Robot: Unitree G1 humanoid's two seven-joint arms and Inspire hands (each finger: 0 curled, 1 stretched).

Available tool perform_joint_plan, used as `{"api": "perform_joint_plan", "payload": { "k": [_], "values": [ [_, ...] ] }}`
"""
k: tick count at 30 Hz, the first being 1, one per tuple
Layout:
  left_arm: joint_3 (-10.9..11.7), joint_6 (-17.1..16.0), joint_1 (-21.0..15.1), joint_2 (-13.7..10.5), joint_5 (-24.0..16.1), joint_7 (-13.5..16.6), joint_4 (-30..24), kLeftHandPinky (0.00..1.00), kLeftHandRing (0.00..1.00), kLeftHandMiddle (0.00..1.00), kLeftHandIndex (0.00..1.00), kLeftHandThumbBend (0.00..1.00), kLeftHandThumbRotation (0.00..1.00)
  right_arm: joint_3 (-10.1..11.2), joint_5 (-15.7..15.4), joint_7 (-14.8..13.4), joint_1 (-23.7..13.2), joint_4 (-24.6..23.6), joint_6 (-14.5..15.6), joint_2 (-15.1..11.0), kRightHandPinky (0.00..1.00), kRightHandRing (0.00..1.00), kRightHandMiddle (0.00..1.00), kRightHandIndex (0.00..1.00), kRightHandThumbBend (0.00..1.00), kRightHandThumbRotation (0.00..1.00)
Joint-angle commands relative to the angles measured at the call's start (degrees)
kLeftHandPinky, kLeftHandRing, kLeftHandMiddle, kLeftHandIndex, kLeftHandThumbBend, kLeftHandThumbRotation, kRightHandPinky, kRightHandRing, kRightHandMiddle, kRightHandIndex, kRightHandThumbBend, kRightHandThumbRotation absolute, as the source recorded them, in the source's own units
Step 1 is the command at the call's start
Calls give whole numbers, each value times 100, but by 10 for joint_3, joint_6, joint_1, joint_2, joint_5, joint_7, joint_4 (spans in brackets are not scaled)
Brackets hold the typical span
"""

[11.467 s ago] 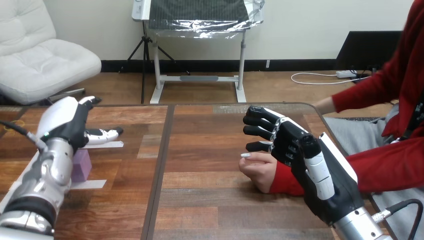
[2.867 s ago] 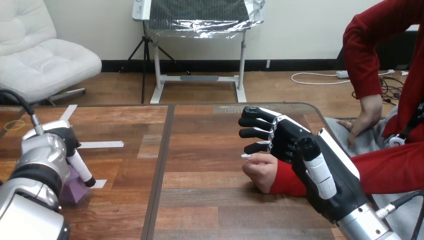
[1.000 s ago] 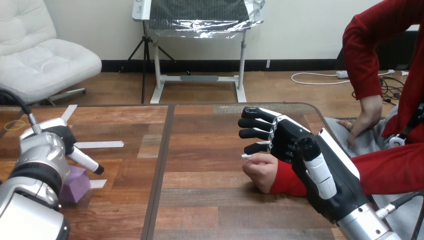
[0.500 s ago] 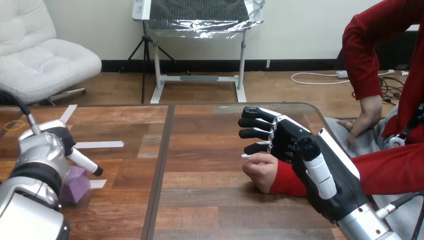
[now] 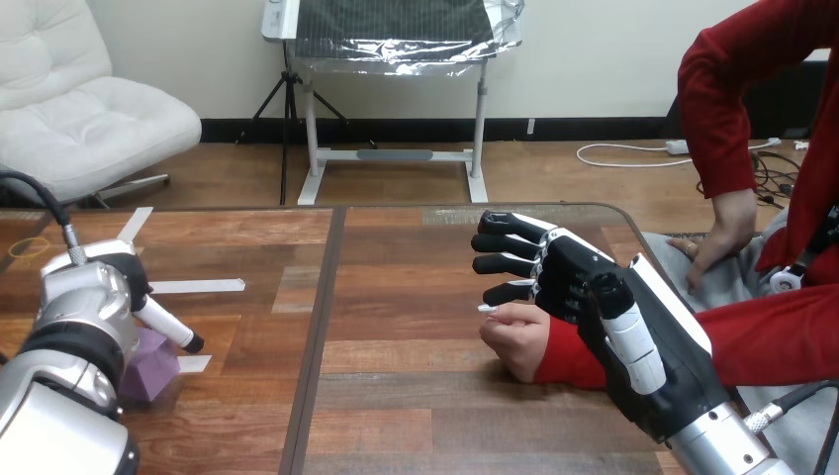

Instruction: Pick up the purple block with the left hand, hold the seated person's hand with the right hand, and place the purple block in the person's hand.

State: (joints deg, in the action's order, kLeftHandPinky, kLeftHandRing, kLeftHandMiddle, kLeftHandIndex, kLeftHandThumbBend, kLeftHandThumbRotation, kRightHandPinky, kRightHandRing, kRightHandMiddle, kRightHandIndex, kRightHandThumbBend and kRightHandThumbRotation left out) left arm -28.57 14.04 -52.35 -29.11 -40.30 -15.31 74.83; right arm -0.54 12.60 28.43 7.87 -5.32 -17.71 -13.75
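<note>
The left robot hand [image 5: 87, 302] is seen low at the near left of the brown wooden counter [image 5: 396, 406], right over the small purple block [image 5: 151, 364]. The block sits on the counter beside a strip of white tape [image 5: 194, 363], and whether it is gripped cannot be told. Over on the right, the right robot hand [image 5: 579, 287] is held loosely open, its fingers [image 5: 500, 265] half bent above the person's closed hand [image 5: 514, 338], which rests on the counter. No clasp is seen. Compared with half a second ago, hardly anything has been shifted: block, both robot hands and the person's hand are found in the same spots.
</note>
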Motion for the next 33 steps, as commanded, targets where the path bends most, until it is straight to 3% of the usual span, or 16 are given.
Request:
{"api": "perform_joint_plan", "payload": {
  "k": [1, 12, 33],
  "values": [
    [-9, -4, -34, -2, -7, 4, -17, 45, 82, 88, 85, 78, 38, 5, 3, -3, -27, -31, -12, -1, 69, 80, 82, 83, 90, 100],
    [2, -4, -23, 3, 5, 9, -19, 45, 82, 86, 82, 78, 35, 5, 0, -6, -26, -34, -11, -2, 69, 79, 82, 83, 90, 100],
    [-1, -8, -17, 7, 4, 4, -11, 44, 82, 87, 82, 80, 36, 7, 6, -3, -24, -37, -9, -2, 69, 80, 82, 83, 90, 100]
  ]
}}
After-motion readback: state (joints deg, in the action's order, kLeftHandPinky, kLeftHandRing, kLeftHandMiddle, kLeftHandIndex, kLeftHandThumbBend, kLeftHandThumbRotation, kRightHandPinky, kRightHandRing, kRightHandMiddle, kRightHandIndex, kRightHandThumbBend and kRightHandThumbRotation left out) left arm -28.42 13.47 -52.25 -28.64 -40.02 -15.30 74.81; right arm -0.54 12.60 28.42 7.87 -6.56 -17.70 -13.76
